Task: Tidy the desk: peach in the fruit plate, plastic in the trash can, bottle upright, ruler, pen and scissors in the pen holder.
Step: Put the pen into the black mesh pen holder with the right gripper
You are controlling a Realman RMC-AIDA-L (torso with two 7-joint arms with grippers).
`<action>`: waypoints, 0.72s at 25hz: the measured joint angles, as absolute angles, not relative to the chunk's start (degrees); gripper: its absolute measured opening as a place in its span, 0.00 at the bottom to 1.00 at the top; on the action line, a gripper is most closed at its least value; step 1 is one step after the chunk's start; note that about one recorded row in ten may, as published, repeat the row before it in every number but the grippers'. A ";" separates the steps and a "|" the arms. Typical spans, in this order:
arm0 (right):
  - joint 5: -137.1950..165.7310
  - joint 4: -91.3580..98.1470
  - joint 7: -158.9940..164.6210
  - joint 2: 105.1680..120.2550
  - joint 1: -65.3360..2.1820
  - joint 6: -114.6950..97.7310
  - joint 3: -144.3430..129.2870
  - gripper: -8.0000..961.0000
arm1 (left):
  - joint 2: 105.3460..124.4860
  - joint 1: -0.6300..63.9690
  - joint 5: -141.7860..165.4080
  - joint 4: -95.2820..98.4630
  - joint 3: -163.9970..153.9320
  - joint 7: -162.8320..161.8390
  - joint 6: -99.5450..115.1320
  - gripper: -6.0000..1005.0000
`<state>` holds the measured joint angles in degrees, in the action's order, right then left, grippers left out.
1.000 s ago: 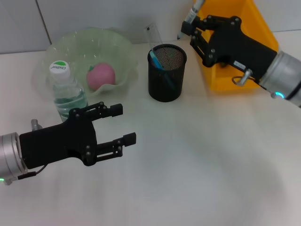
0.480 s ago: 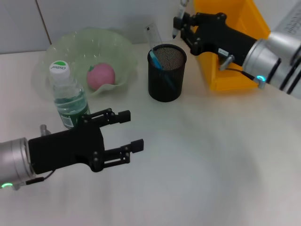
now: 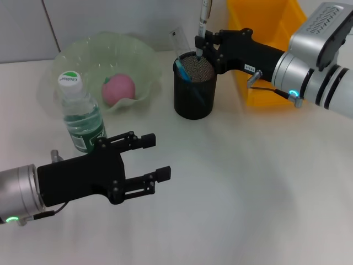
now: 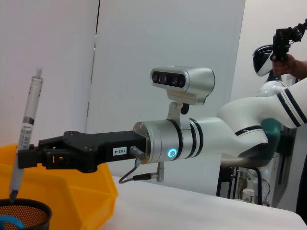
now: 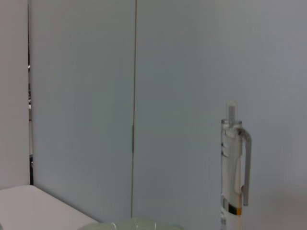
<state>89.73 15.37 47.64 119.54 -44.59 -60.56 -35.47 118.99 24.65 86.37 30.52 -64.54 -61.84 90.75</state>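
Note:
My right gripper is shut on the pen, holding it upright with its tip just over the black mesh pen holder. The left wrist view shows the same pen above the pen holder. In the right wrist view the pen stands upright. A clear ruler and blue-handled scissors stand in the holder. The pink peach lies in the green fruit plate. The bottle stands upright. My left gripper hovers open over the table. The plastic bottle is in view.
The yellow trash can stands at the back right, behind my right arm, and shows in the left wrist view as a yellow trash can too. The white table stretches in front of the pen holder.
My right gripper has carried the pen leftwards from over the yellow bin to above the pen holder and turned it upright. My left arm has drifted slightly right.

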 joint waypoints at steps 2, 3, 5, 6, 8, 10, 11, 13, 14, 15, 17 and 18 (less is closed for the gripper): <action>89.72 15.32 47.97 119.55 -44.86 -59.54 -36.28 0.15 | 118.99 24.68 86.37 30.51 -64.63 -61.92 90.81 0.72; 89.71 15.28 48.37 119.55 -45.00 -58.96 -36.80 0.15 | 118.99 24.69 86.37 30.50 -64.65 -62.02 90.87 0.72; 89.70 15.16 49.06 119.56 -45.31 -57.80 -37.82 0.15 | 118.96 24.73 86.37 30.50 -64.69 -62.15 90.98 0.72; 89.69 15.08 49.38 119.58 -45.53 -56.96 -38.33 0.15 | 118.95 24.74 86.37 30.50 -64.71 -62.20 91.01 0.72; 89.68 14.91 49.66 119.59 -45.87 -55.79 -38.80 0.15 | 118.95 24.75 86.37 30.50 -64.73 -62.25 91.04 0.72; 89.67 14.85 50.04 119.60 -46.04 -55.21 -39.02 0.15 | 118.93 24.72 86.38 30.49 -64.75 -62.29 91.08 0.72; 89.67 14.85 50.27 119.60 -46.08 -54.99 -39.22 0.15 | 118.90 24.70 86.39 30.49 -64.76 -62.31 91.10 0.72; 89.67 14.84 50.63 119.61 -46.15 -54.52 -39.78 0.15 | 118.85 24.70 86.40 30.50 -64.77 -62.35 91.14 0.72; 89.67 14.84 50.71 119.61 -46.20 -54.02 -40.18 0.15 | 118.85 24.69 86.40 30.50 -64.77 -62.36 91.14 0.72; 89.67 14.85 50.71 119.61 -46.20 -53.94 -40.27 0.15 | 118.84 24.69 86.40 30.49 -64.78 -62.38 91.14 0.72; 89.67 14.85 50.75 119.61 -46.10 -53.99 -40.30 0.15 | 118.79 24.69 86.40 30.49 -64.78 -62.43 91.14 0.72; 89.67 14.85 50.75 119.61 -46.10 -53.99 -40.30 0.15 | 118.79 24.69 86.40 30.49 -64.78 -62.43 91.14 0.72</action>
